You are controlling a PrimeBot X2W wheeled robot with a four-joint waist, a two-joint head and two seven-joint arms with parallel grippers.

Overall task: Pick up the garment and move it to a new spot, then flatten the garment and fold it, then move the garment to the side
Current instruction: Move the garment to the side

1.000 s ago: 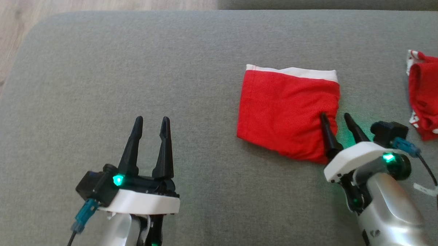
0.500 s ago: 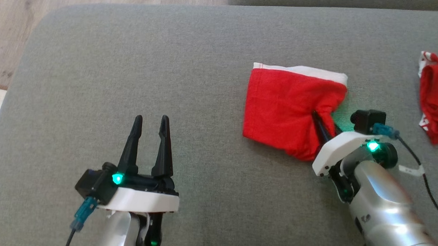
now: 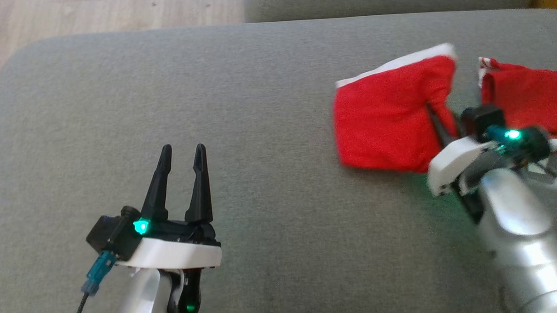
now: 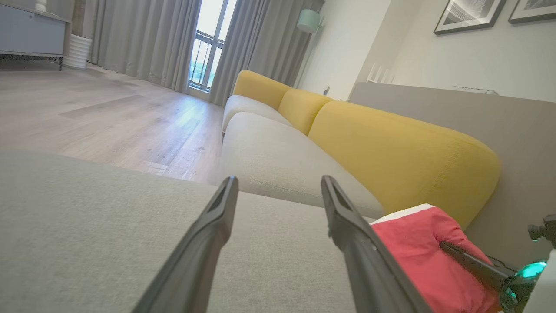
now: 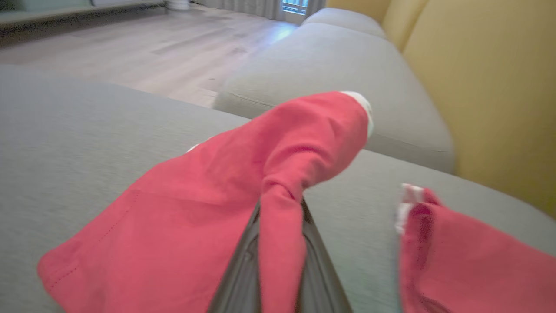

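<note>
Where the head view looks down on the grey cushion [image 3: 258, 106], the garment [image 3: 384, 120], red with a white band, lies folded towards the cushion's right side. One edge is drawn up into a ridge. The right gripper [image 3: 432, 111] is clenched on that ridge, its dark fingers pressed together with cloth between them. A second red garment [image 3: 526, 97] lies crumpled at the cushion's far right, just beside the first. The left gripper [image 3: 183, 148] hovers over the cushion's near left part with its fingers spread and nothing between them. Wooden floor [image 3: 93, 14] shows beyond the cushion's far left corner.

From the left wrist view, the left gripper [image 4: 279, 180] stands released above the cushion [image 4: 87, 217], with bare grey fabric in the gap. The garment [image 4: 417, 243] sits at the cushion's right, and one dark finger of the right gripper [image 4: 445, 247] is laid against it. A yellow backrest [image 4: 391, 148] rises beyond the cushion.

Through the right wrist view, the right gripper [image 5: 281, 204] grasps a bunched fold of the garment [image 5: 195, 208]. The cloth rises from the cushion [image 5: 87, 121] to the fingers, then drapes back down to the left. The second red garment [image 5: 456, 252] lies on the cushion's right, apart from the first.
</note>
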